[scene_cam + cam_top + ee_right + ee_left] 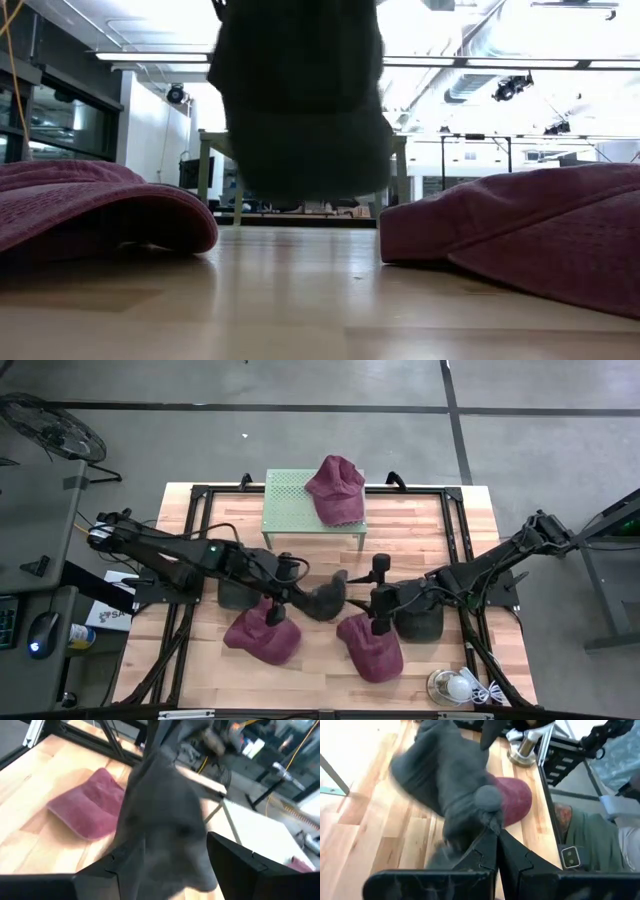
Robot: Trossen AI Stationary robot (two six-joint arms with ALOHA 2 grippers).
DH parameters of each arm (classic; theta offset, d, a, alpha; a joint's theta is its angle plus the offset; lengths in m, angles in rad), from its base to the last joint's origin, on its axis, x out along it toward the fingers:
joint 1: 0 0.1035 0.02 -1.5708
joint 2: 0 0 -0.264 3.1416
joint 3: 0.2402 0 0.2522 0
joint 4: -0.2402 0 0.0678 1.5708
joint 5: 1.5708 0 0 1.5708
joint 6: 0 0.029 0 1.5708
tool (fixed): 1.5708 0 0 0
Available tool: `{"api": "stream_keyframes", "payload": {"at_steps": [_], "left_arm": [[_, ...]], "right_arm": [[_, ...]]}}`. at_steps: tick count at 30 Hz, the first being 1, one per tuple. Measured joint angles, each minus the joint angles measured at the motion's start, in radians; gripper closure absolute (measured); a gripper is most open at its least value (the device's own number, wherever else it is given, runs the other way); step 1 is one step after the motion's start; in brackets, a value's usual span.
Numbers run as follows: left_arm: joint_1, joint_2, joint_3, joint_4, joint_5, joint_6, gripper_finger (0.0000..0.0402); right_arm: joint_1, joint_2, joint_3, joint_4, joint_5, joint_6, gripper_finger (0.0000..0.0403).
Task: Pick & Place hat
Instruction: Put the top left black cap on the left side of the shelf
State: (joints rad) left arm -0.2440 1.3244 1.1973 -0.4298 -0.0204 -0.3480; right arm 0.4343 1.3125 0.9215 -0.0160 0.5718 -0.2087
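The dark grey fabric cap [325, 600] hangs just above the centre of the table in the high view, pinched at its edge by the clenched left gripper [290, 596]. The right gripper [378, 585] stands just right of it, its fingers [235, 857] spread and released. Two maroon caps [263, 634] [371, 646] lie on the pale wooden table [420, 530] below; a third [336, 490] sits on the green perforated stand [285, 500] at upper centre. Grey floor [540, 480] surrounds the table.
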Motion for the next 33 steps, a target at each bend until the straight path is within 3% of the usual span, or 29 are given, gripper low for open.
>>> {"api": "stream_keyframes", "payload": {"at_steps": [12,20,29,33], "left_arm": [[0.002,-0.196,0.0,-0.123,-0.222,0.061,0.0401],[0.002,-0.284,0.003,-0.133,-0.225,0.185,0.0401],[0.002,-0.293,0.172,-0.299,-0.308,0.336,0.0401],[0.002,-0.276,0.229,-0.351,-0.331,0.472,0.0401]], "right_arm": [[0.0,0.002,-0.005,-0.067,0.021,0.233,0.0196],[0.0,0.004,-0.059,-0.07,0.023,0.339,0.0196],[0.0,0.004,-0.135,-0.003,0.023,0.416,0.0196],[0.0,0.005,-0.178,0.06,0.023,0.435,0.0196]]}}
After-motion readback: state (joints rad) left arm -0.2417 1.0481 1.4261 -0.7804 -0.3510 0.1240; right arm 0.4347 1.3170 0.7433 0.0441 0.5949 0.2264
